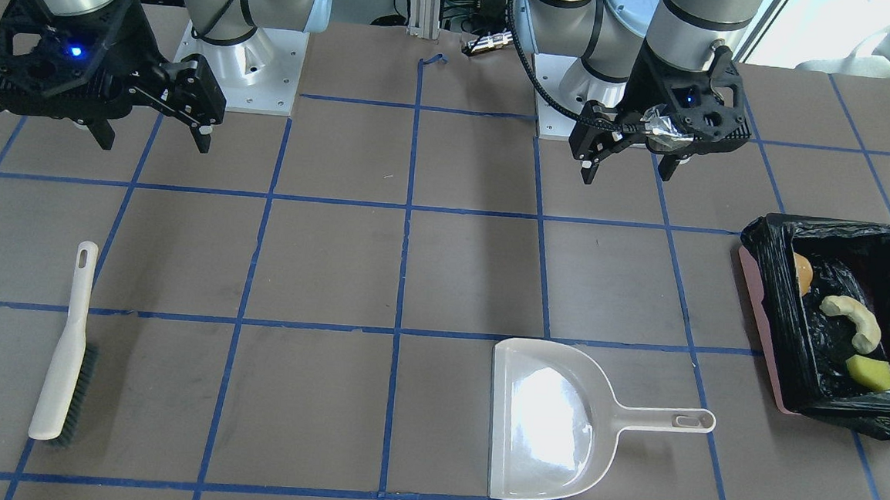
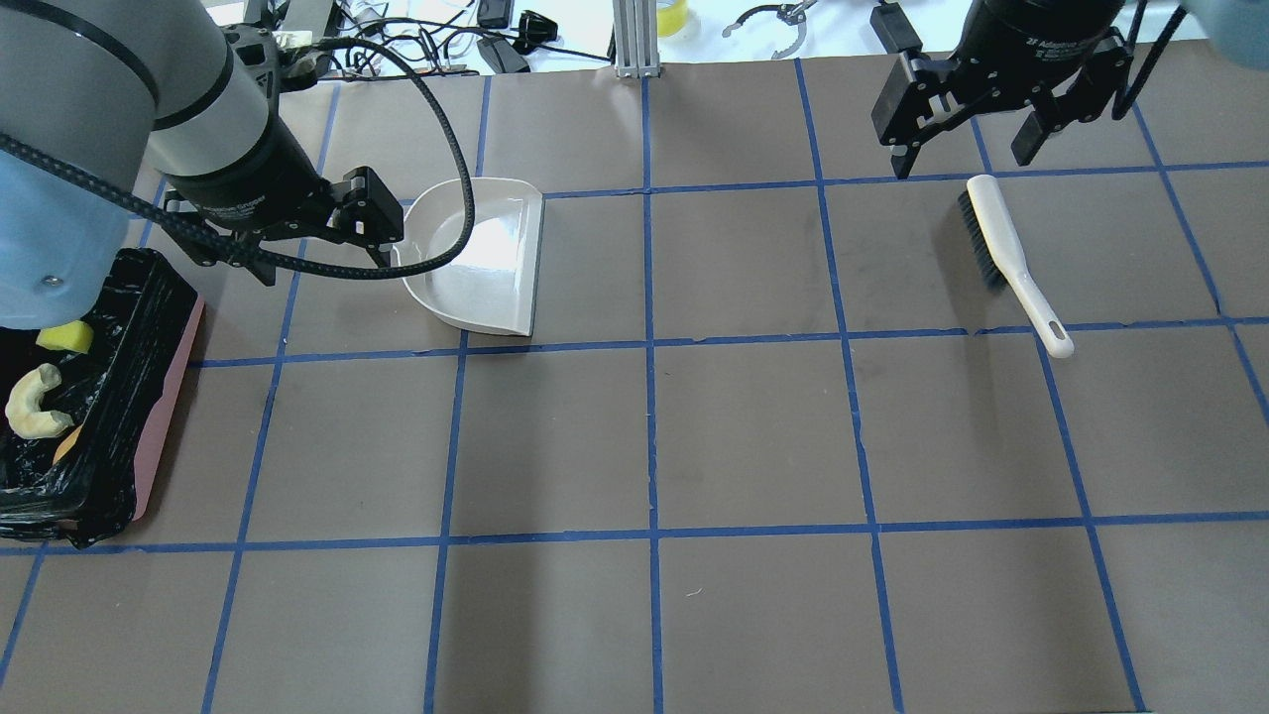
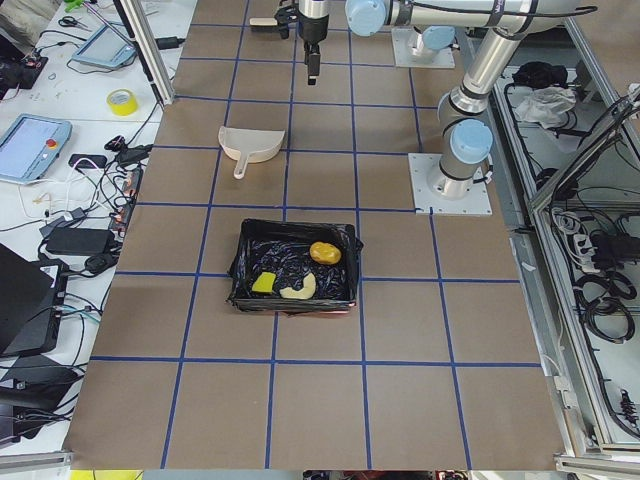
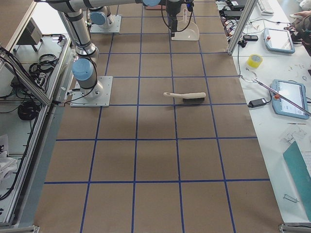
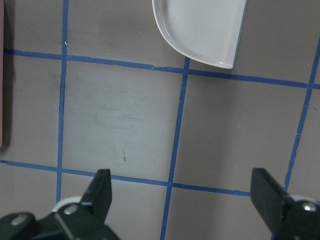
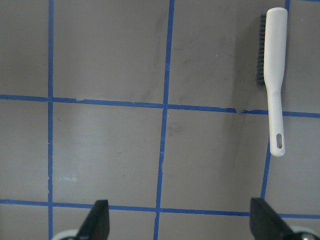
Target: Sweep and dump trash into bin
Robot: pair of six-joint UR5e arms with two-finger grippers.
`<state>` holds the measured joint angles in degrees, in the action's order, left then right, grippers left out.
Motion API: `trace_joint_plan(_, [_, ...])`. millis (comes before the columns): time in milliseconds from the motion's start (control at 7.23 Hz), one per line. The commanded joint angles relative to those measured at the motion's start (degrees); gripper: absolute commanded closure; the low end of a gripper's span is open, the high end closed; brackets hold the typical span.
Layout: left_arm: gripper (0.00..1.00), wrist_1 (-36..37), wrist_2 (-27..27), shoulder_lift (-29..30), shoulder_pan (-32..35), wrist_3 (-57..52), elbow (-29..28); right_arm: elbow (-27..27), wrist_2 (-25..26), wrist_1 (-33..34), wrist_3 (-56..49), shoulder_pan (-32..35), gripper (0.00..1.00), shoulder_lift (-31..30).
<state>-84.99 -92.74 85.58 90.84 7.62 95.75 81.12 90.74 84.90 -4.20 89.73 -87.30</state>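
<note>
Evidently complete: all three trash scraps (image 1: 854,320) lie inside the bin (image 1: 781,317), outboard of the left gripper (image 1: 629,168), the nearer one. Both it and the right gripper (image 1: 154,139) hang wide open, empty. The dustpan (image 1: 550,423) rests empty, handle pointing binward; the brush (image 1: 64,358) lies lengthwise before the right.

My front camera sits across the table (image 1: 458,282) on the operators' side, looking steeply down. The overhead one looks forward from behind the shoulders. Both take in the dustpan (image 1: 550,423), brush (image 1: 66,350) and bin (image 1: 791,341), mirrored left to right. Two end cameras stand high and far back, looking along the table from its left and right ends. Each wrist camera looks straight down from close: the left catches the dustpan's corner, the right the brush.
</note>
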Motion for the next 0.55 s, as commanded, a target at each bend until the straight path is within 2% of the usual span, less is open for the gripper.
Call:
trace_joint_plan(0, [0.00, 0.0, 0.4, -0.1, 0.0, -0.3, 0.0, -0.1, 0.7, -0.2, 0.1, 0.0, 0.00, -0.2])
trace_joint_plan(415, [0.00, 0.0, 0.2, -0.1, 0.0, -0.3, 0.0, 0.9, 0.5, 0.2, 0.2, 0.0, 0.00, -0.1])
